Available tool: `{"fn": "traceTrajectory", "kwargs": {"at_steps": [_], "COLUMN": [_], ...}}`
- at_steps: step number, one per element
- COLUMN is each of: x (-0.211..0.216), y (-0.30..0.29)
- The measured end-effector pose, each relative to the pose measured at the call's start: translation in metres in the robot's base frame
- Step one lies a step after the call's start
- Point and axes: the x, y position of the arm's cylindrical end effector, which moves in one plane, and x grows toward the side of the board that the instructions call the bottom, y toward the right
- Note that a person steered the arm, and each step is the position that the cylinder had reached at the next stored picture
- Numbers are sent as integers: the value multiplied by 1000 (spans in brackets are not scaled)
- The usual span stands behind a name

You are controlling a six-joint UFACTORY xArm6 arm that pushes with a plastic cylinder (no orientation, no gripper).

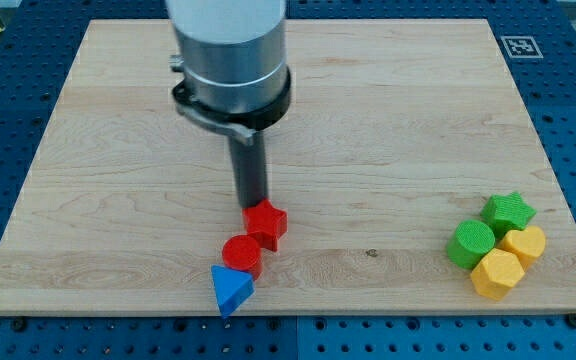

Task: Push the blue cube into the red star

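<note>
1. Board (388, 130): a pale wooden top on a blue perforated bench; it carries every block in view, and a printed marker (519, 46) sits at its top right corner.
2. My tip (252, 203): the rod comes straight down from the grey arm housing and ends at the top edge of the red star, touching it or just short of it. There are no fingers to report; the rod is a plain pusher, so nothing is held or clamped.
3. Red star (267, 224): the target, lying directly below my tip toward the view's bottom. Its outline is clear, and I read it as the star mainly by its angular points.
4. Red cylinder (240, 254): round, touching the red star on its lower left.
5. Blue block (231, 288): near the board's bottom edge, touching the cylinder. It looks wedge-like rather than cubic, so I do not take it as the task's cube.
6. Judgement: the three lie in a diagonal chain, so the cylinder stands between blue and star. The task's blue cube is not in view; my arm may hide it.
7. Green star (509, 211), green cylinder (470, 243) and two yellow blocks (510, 259): clustered at the right, well apart.
</note>
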Motion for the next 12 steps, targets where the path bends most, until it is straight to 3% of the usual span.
{"fn": "traceTrajectory", "kwargs": {"at_steps": [2,3,4,5,6,8,10,12], "x": [-13,-65,-134,-164,-163,-134,-119,-138], "y": [95,106,67,-20,-58,-55,20,14]}}
